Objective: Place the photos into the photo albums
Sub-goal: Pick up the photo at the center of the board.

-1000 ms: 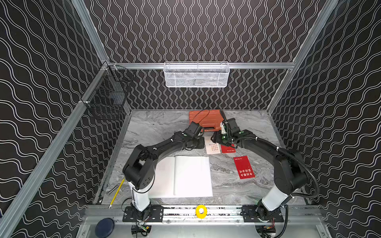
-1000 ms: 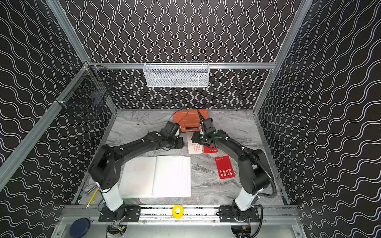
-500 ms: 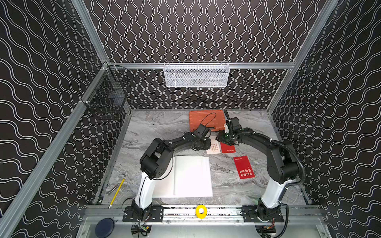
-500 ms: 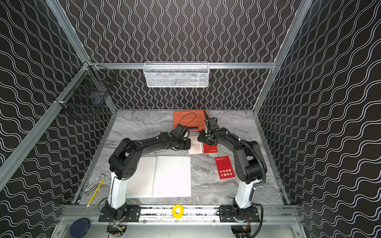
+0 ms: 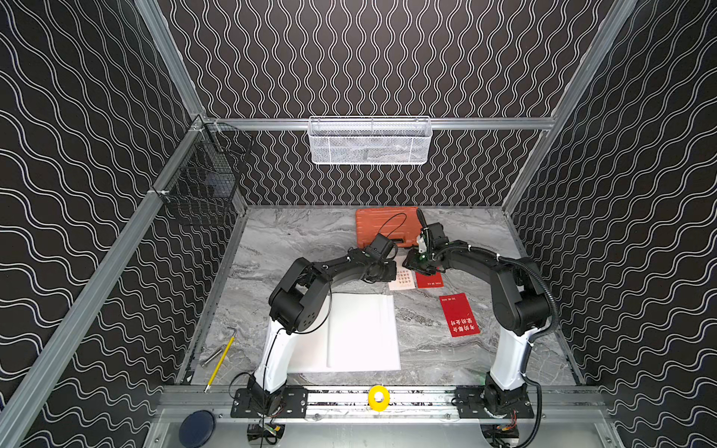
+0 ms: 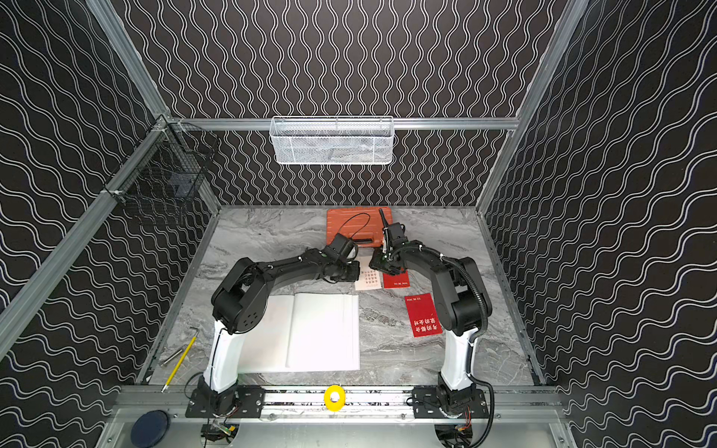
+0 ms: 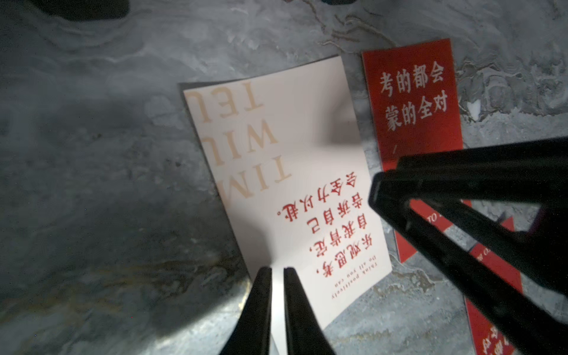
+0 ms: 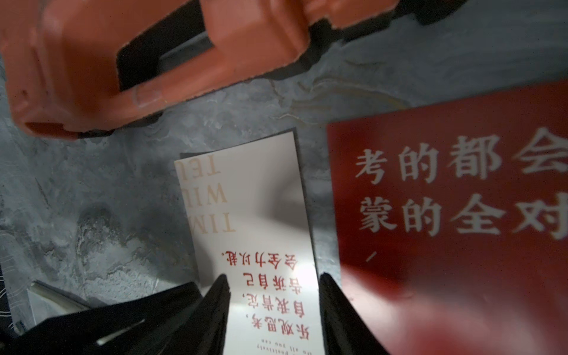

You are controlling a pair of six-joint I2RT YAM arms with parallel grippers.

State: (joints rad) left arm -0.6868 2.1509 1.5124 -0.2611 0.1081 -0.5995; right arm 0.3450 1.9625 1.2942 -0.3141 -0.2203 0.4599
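Cream card (image 7: 285, 172) edge between the left tool (image 7: 277, 270) jaws.

Behind the cream card (image 5: 401, 282) the orange case (image 5: 372, 225) blocks passage; a red card (image 5: 429, 280) lies just beside it; bare table (image 5: 419, 312) separates it from the album (image 5: 361, 333).

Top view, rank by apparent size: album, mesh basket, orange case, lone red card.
1. album, though partly covered
2. basket: it hangs nearer the camera, so its rank is unsure
3. case, partly hidden
4. red card
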